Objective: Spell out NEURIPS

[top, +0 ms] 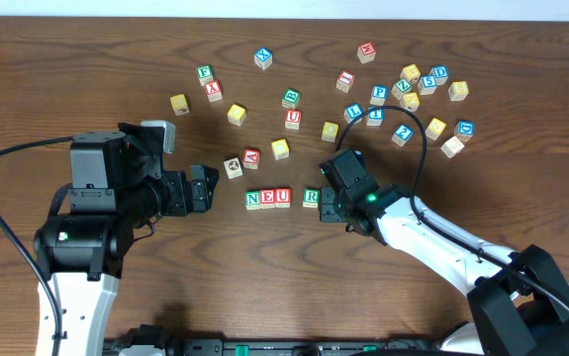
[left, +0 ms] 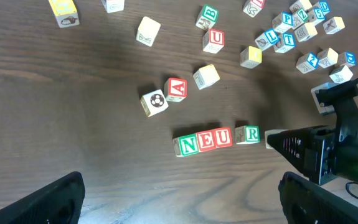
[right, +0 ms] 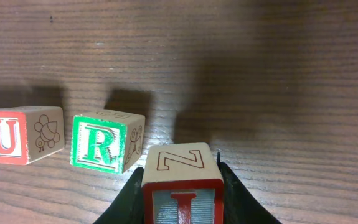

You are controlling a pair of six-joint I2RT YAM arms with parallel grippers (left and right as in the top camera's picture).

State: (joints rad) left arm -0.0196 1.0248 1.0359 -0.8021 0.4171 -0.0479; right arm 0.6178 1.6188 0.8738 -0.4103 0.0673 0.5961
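Observation:
A row of cubes reads green N (top: pixel 254 199), red E (top: pixel 268 198), red U (top: pixel 282 197), then a small gap and green R (top: pixel 311 197). My right gripper (right: pixel 182 194) is shut on the red I cube (right: pixel 182 190), which has a Z on its upper face. It holds the cube low over the table just right of the R (right: pixel 104 146). From overhead the right gripper (top: pixel 331 203) covers that cube. A blue P cube (top: pixel 379 93) lies among the loose cubes at the back right. My left gripper (top: pixel 201 188) stands open and empty left of the row.
Loose cubes lie behind the row: a red A (top: pixel 251 157), a ball-picture cube (top: pixel 233 167) and a yellow one (top: pixel 280 148). A dense cluster of blue and yellow cubes (top: pixel 423 99) fills the back right. The right arm's black cable (top: pixel 421 148) arcs over it.

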